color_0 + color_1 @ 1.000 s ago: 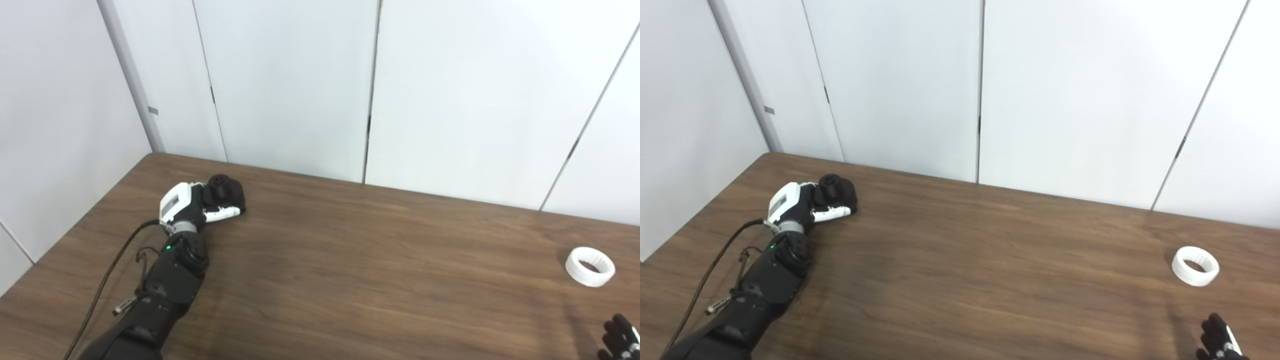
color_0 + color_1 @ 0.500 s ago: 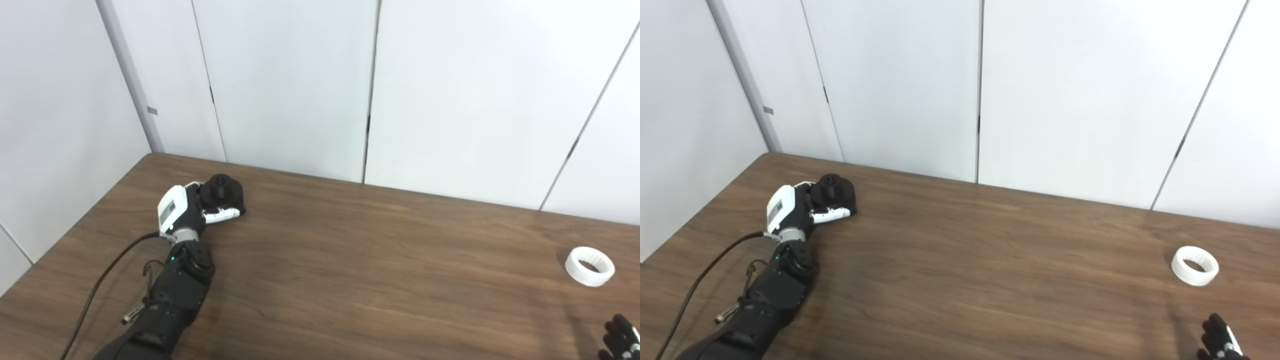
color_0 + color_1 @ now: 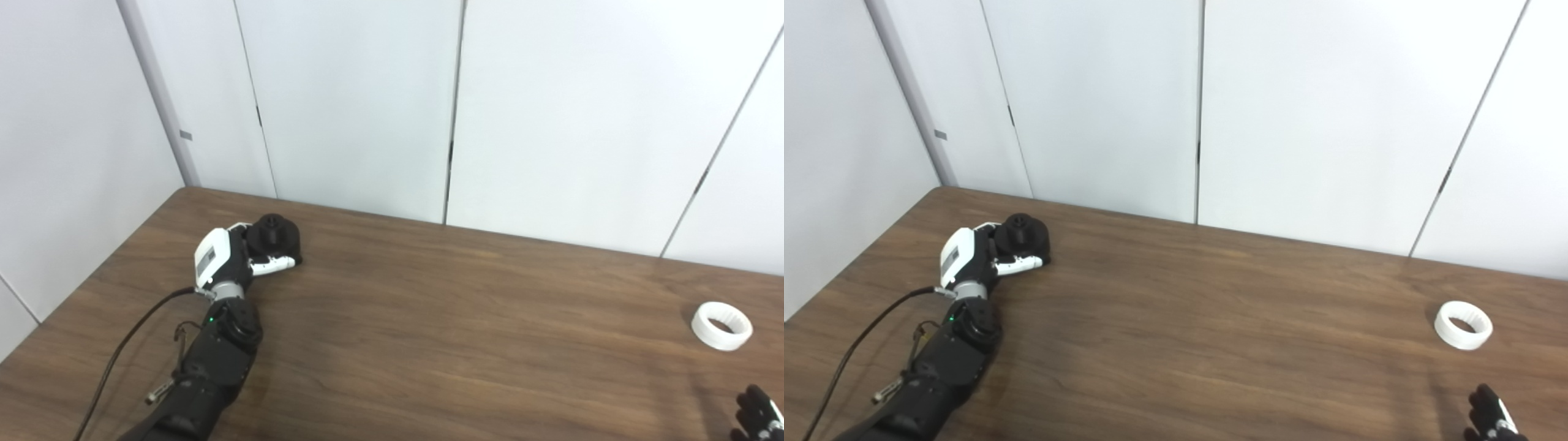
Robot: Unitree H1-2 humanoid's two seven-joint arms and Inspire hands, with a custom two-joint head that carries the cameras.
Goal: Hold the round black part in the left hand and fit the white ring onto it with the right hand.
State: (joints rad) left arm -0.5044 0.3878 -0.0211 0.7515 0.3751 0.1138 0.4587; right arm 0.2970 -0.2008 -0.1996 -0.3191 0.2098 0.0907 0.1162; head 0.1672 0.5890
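The white-and-black fingers (image 3: 277, 264) of the left hand (image 3: 236, 260) curl around the near side of the round black plastic part with a raised hub (image 3: 275, 231). The part is clamped against the palm, and it appears to rest on the dark wood-grain table (image 3: 429, 331) near the far left corner. Whether its base has cleared the surface cannot be told. The hub faces upward, which leaves its top free for a ring to be lowered over it. The black forearm runs back from the wrist toward the bottom left edge, with a black cable (image 3: 131, 334) trailing beside it.

Only the dark fingertips (image 3: 1488, 409) of the right hand (image 3: 1494, 419) show, at the bottom right corner. They point up and toward the ring, but too little is visible to tell whether they are spread or closed. They hold nothing that can be seen.

The white ribbed plastic ring (image 3: 1463, 325) lies flat on the table, opening upward, near the right edge. It is just beyond the right hand, not touched, and well apart from the black part. This placement puts each piece within reach of the hand meant to take it.

Judgement: the left-hand grasp is in place; picking up the ring is not yet done.
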